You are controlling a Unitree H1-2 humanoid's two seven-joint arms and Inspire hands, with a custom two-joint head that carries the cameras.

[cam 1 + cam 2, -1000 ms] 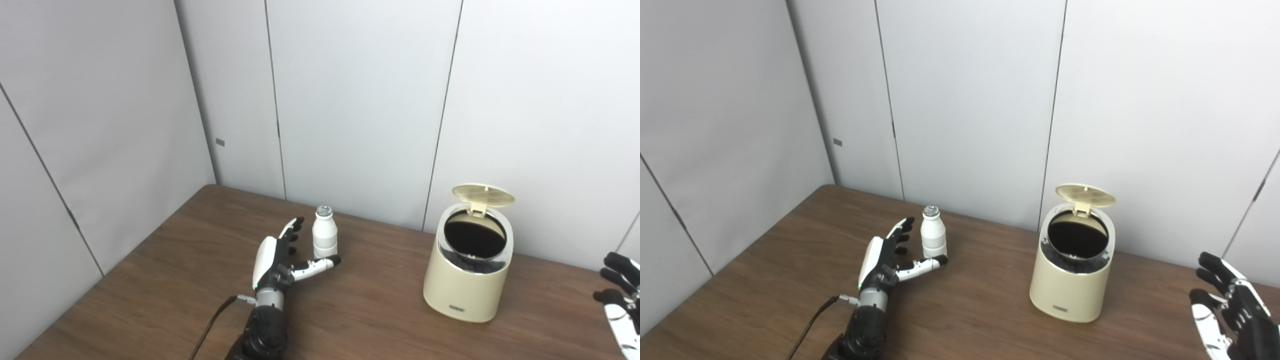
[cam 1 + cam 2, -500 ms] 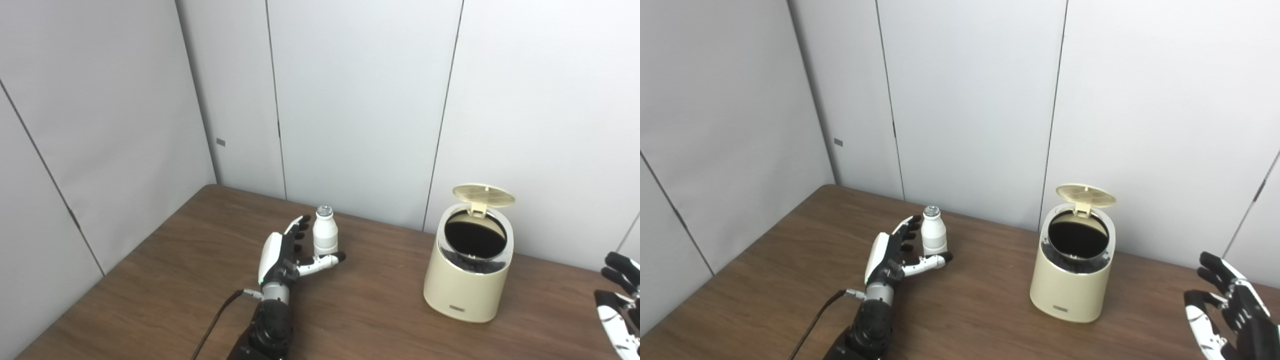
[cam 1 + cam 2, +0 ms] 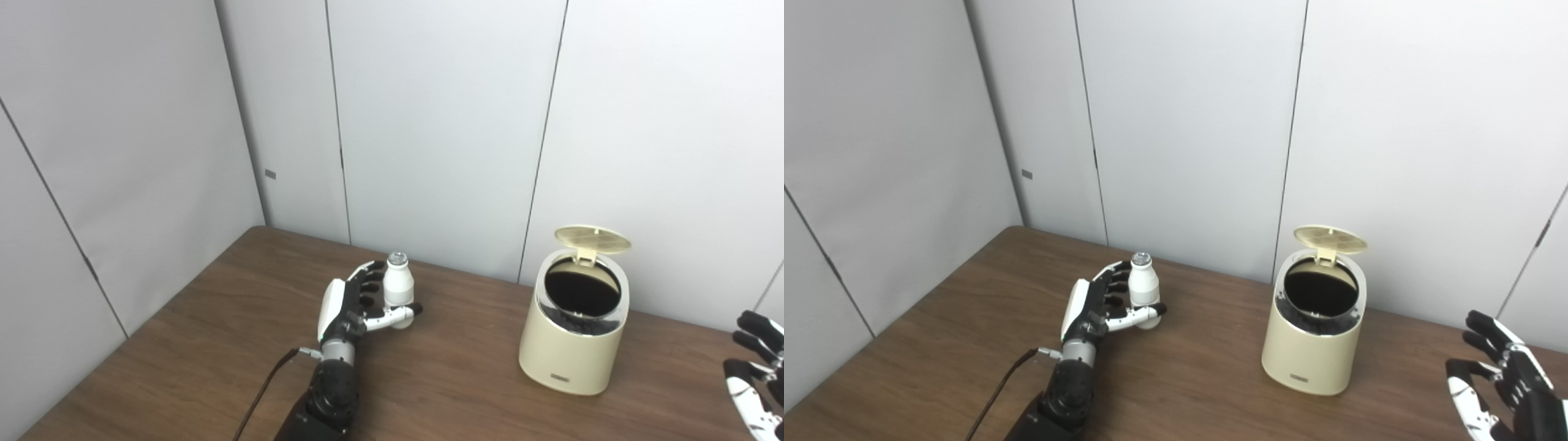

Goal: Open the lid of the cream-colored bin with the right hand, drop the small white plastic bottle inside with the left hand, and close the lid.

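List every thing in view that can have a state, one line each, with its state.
lid: open, swung up at the back of the bin.
cream-colored bin: upright on the table, mouth uncovered, inside dark.
small white plastic bottle: upright, capped, not yet gripped, between the left hand's fingers and thumb.
left hand: part open, closing around the bottle.
right hand: open, holding nothing, away from the bin.

Matt wood-grain table (image 3: 202,318); smooth white plastic bottle (image 3: 398,286), silvery foil cap (image 3: 397,258); satin cream bin (image 3: 569,349), glossy chrome rim (image 3: 623,301).
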